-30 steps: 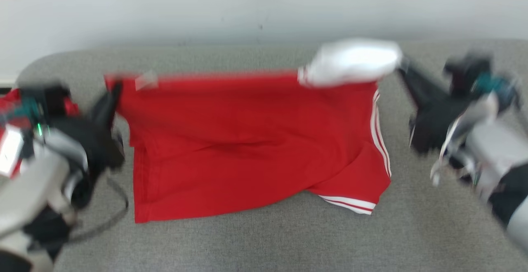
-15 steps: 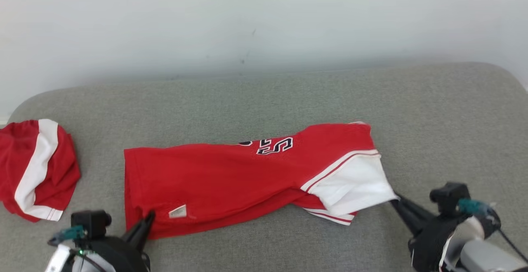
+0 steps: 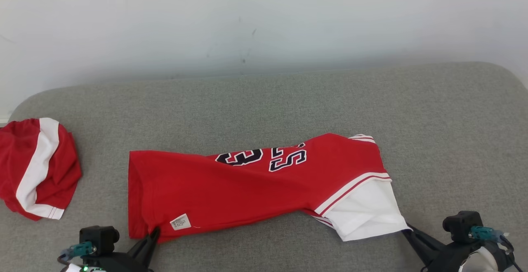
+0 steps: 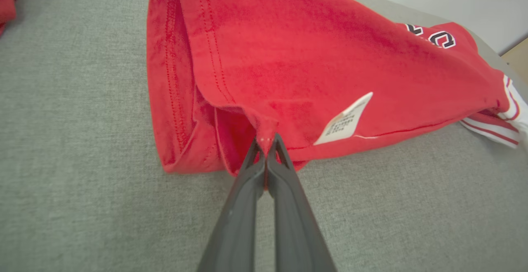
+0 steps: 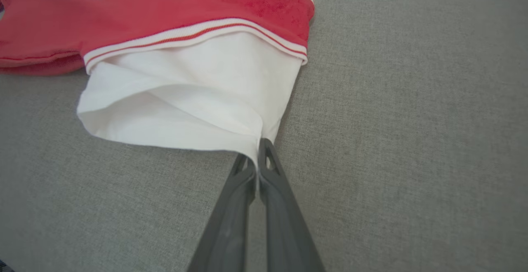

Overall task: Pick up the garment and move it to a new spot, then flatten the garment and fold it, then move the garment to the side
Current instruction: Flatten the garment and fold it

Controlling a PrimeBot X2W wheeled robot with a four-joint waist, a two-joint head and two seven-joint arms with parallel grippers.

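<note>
The red jersey [image 3: 247,189] lies folded lengthwise across the grey couch [image 3: 264,103]. Left gripper [image 4: 266,142] is pinched tight on its red hem by the label [image 4: 345,118]; right gripper [image 5: 255,160] is clamped on the white sleeve [image 5: 194,99]. A second red garment [image 3: 37,169] sits far left.

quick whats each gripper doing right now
left gripper: closed, holding the jersey at its red end.
right gripper: closed, holding the jersey at its white end.

jersey [image 3: 247,189]: on cushion [image 3: 445,132], centre, lengthwise left to right
second garment [image 3: 37,169]: on cushion, far left, well apart
wall [image 3: 264,16]: behind cushion
</note>
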